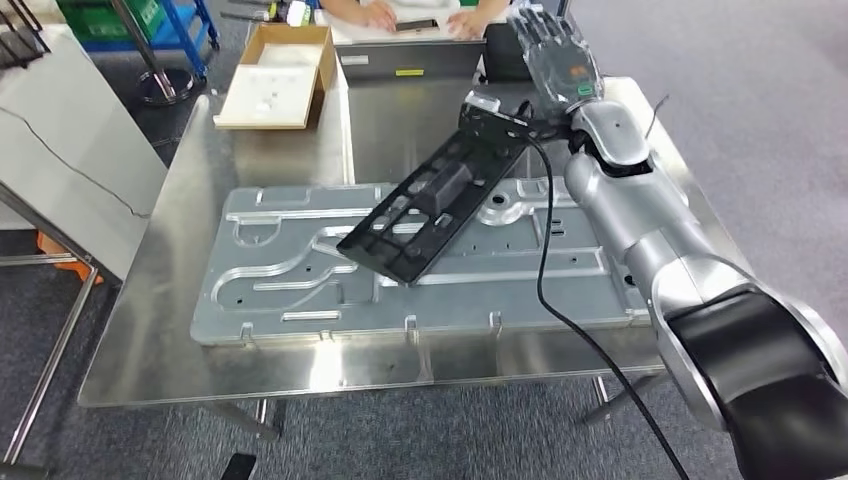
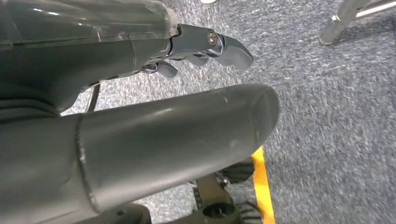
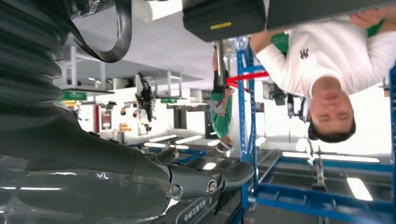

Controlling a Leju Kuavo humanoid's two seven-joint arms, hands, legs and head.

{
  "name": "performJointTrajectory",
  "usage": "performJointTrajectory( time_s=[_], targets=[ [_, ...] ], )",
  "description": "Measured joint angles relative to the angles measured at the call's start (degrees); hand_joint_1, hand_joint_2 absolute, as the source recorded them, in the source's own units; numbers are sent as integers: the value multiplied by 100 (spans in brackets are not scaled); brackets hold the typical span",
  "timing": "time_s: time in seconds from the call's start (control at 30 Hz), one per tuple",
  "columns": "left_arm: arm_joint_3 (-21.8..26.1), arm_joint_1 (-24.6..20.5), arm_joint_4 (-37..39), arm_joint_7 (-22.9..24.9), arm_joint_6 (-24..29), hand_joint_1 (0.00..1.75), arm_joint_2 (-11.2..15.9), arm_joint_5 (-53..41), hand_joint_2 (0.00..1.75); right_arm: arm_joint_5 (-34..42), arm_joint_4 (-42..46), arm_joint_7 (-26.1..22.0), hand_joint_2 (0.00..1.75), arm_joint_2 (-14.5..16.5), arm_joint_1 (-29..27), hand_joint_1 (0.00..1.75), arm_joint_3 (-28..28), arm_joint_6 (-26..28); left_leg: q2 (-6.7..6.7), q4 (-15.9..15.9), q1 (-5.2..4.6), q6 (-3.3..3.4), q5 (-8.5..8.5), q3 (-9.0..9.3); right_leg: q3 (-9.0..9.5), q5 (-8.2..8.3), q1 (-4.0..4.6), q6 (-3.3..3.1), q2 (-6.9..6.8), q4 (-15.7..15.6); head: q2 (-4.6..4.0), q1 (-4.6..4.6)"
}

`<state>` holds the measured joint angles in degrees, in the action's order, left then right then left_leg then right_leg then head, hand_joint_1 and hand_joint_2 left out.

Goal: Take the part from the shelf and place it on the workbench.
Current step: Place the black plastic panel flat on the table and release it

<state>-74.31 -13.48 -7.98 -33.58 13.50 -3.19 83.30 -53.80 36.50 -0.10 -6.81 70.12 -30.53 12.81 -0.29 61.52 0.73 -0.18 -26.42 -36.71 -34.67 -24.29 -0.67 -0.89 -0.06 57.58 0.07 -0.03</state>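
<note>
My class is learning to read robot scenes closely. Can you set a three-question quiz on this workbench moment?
1. True or false: the black part lies flat on the grey plate.
2. Where is the cardboard box? A) far left corner of the workbench B) on the floor C) on the black part
3. Fill in: the left hand hangs over the grey ___.

Key: 1 false, it is tilted, its upper end near the right hand. 2 A. 3 floor.

The black part [image 1: 432, 205] hides a stretch of the grey plate [image 1: 300, 270]; the picture's top edge crops a seated person [image 1: 400, 12].
</note>
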Motion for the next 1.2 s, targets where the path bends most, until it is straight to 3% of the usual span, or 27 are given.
performJointTrajectory(
  time_s=[0.07, 0.13, 0.17, 0.2, 0.23, 0.3, 0.33, 0.47, 0.53, 0.6, 0.63, 0.67, 0.7, 0.8, 0.83, 0.9, 0.97, 1.03, 1.13, 1.17, 1.2],
  targets=[
    [-1, 2, 0, 2, 1, 0, 0, 3, 0, 118, -16, -94, 175, 3, -15, 0, 44, 19, 2, 716, 13, -33, -362, -323, 4, 3, 3, -34, -7, -10, 1, 1],
    [-2, 6, 0, 4, 1, 0, 1, 2, 0, 220, -28, -183, 87, 13, -86, 0, 96, 94, 3, 1239, 18, -52, -515, -566, 3, -3, 13, -43, -1, -1, 1, 1],
    [-2, 4, 0, 6, 1, 0, 2, 2, 0, 269, -30, -232, 44, 16, -127, 0, 123, 160, 3, 1202, 18, -53, -433, -549, 3, -8, 15, -42, 4, 10, 1, 1],
    [-2, 0, 0, 9, 3, 0, 6, 1, 0, 323, -22, -288, 0, 16, -168, 0, 157, 242, 4, 951, 18, -47, -261, -430, 4, -18, 14, -34, 9, 25, 1, 1],
    [-2, -5, 0, 11, 4, 0, 10, 1, 0, 380, 3, -351, 0, 16, -209, 0, 201, 341, 6, 560, 19, -34, -62, -243, 3, -34, 13, -20, 12, 49, 1, 1],
    [-2, -17, 0, 15, 8, 0, 16, 0, 0, 496, 106, -486, 0, 9, -300, 0, 296, 561, 6, -85, 6, 6, 152, 80, -21, -73, 35, 31, 19, 107, 1, 1],
    [-2, -20, 0, 16, 9, 0, 18, 1, 0, 550, 187, -552, 0, 4, -364, 0, 340, 660, 3, -228, 0, 29, 166, 150, -33, -84, 47, 57, 21, 125, 1, 2],
    [-2, -32, 0, 19, 13, 0, 8, 1, 0, 657, 514, -703, 0, -24, -651, 0, 466, 879, 3, -315, 9, 166, 187, 186, -68, -164, 35, 173, 20, 215, 0, 2],
    [-3, -45, 0, 27, 20, 0, 2, 1, 0, 685, 648, -732, 0, -47, -751, 0, 522, 938, 9, -353, 27, 223, 213, 200, -276, -448, 15, 227, 15, 684, 0, 4],
    [-4, -41, 0, 68, 22, 0, 2, 17, 0, 709, 784, -768, 0, -76, -897, 0, 570, 1016, 8, -353, 26, 241, 213, 198, -638, -770, -1, 266, 14, 1423, 1, 4],
    [-4, -35, 0, 105, 13, 0, 2, 38, 0, 706, 857, -789, 0, -89, -995, 0, 584, 1053, 7, -349, 26, 242, 209, 199, -766, -816, -9, 278, 13, 1657, 1, 4],
    [-4, -29, 0, 149, -1, 0, 2, 60, 0, 699, 931, -805, 0, -98, -1088, 0, 594, 1080, 7, -341, 26, 241, 208, 199, -812, -767, -15, 282, 13, 1712, 1, 4],
    [-4, -26, 0, 204, -17, 0, 2, 86, 0, 691, 1005, -815, 0, -105, -1162, 0, 605, 1097, 6, -329, 26, 236, 205, 200, -732, -603, -19, 275, 12, 1513, 1, 4],
    [-3, -30, 0, 349, -60, 0, -3, 143, 0, 685, 1195, -825, 0, -110, -1249, 0, 645, 1113, 4, -289, 20, 192, 194, 187, -223, -81, 3, 207, 16, 407, 0, 4],
    [-3, -32, 0, 375, -77, 0, -4, 153, 0, 687, 1245, -827, 0, -110, -1265, 0, 652, 1116, 3, -285, 16, 166, 199, 175, -140, -18, 23, 182, 20, 214, 0, 4],
    [-2, -29, 0, 400, -105, 0, -4, 169, 0, 695, 1336, -830, 0, -111, -1322, 0, 657, 1122, -1, -294, 9, 105, 223, 158, -130, 19, 58, 136, 25, 135, 0, 3],
    [-1, -26, 0, 406, -118, 0, -2, 179, 0, 698, 1415, -839, 0, -111, -1381, 0, 660, 1125, -5, -259, 6, 48, 168, 129, -138, 68, 21, 55, 7, 88, 0, 3],
    [-1, -26, 0, 411, -121, 0, -1, 181, 0, 699, 1472, -846, 0, -110, -1409, 0, 660, 1127, -3, 101, 4, 3, -151, -10, -169, 145, -11, -36, -16, 29, 0, 2],
    [0, -24, 0, 421, -125, 0, -2, 181, 0, 701, 1506, -856, 0, -108, -1451, 0, 660, 1130, 1, 1152, 12, -33, -778, -350, -301, 247, 15, -78, -20, 36, 0, 1],
    [-1, -25, 0, 429, -126, 0, -2, 181, 0, 701, 1514, -867, 0, -108, -1476, 0, 660, 1131, 1, 1288, 12, -36, -834, -347, -355, 285, 23, -76, -19, 46, 0, 1],
    [-1, -25, 0, 444, -128, 0, -1, 179, 0, 702, 1523, -883, 0, -109, -1503, 0, 661, 1135, 1, 1219, 12, -31, -798, -243, -407, 323, 28, -68, -16, 57, 0, 1]
  ],
)
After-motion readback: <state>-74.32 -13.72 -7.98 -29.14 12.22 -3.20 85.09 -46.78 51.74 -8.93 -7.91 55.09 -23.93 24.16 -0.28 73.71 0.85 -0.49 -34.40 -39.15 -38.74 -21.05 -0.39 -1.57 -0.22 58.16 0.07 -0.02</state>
